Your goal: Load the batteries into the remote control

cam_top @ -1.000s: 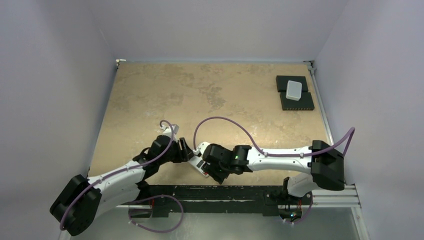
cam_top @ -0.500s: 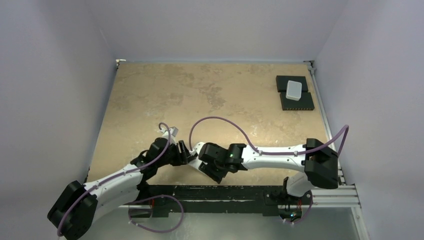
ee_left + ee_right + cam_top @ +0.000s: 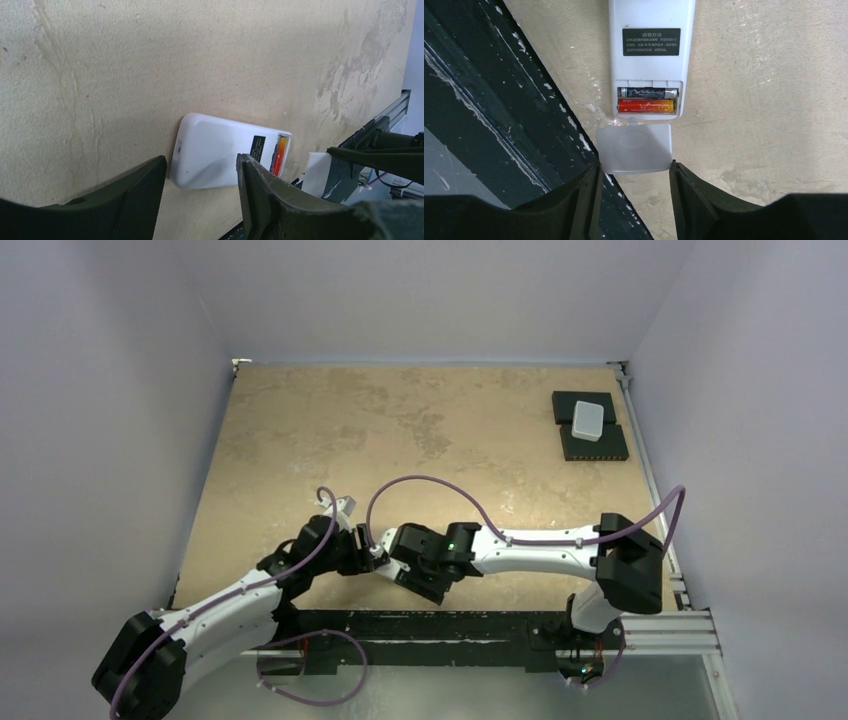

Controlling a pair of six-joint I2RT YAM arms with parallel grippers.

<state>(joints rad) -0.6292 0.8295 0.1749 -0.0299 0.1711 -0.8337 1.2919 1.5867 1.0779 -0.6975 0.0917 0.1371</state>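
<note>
Over on the left, the left gripper (image 3: 201,165) stands with its jaws parted and clamps nothing. One finger (image 3: 145,190) sits just beside the closed end of the remote (image 3: 215,145), and the other crosses in front of its back. The remote lies face down on the tan table (image 3: 400,420), near the near edge and left of centre, between the two grippers. Its compartment at the right end is uncovered, and both batteries (image 3: 646,105) lie side by side inside, one dark and one orange. Just beyond that end, the white battery cover (image 3: 634,145) is pinched by its side edges in the right gripper (image 3: 634,167), clear of the remote. Far right, a white box (image 3: 588,419) rests on black pads (image 3: 600,445).
</note>
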